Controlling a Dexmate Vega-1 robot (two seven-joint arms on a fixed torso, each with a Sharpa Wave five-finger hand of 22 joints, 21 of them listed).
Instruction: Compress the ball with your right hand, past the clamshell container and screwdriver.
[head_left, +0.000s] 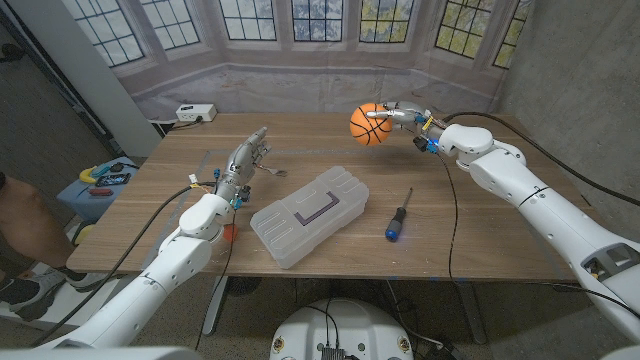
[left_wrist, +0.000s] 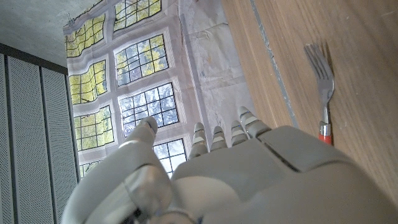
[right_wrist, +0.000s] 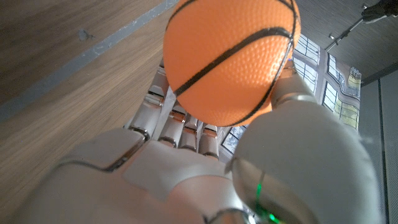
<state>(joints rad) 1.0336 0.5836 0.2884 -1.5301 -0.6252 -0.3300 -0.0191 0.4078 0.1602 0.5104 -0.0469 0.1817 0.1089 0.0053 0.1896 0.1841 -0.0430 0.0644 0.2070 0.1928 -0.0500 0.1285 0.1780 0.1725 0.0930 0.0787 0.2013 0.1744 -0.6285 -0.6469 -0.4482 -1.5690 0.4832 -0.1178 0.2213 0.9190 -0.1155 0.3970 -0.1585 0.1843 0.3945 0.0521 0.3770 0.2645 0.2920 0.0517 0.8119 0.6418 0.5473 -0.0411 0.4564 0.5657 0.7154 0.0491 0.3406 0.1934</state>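
Worktop (head_left: 480, 230), clear container (head_left: 309, 215) mid-worktop, right hand (head_left: 415, 122) with fingers clamped on ball (head_left: 369, 123) lifted at far side, left hand (head_left: 247, 160) fingers apart, holding nothing, screwdriver (head_left: 398, 217) beside container, fork (left_wrist: 322, 87) handle end hidden behind left hand
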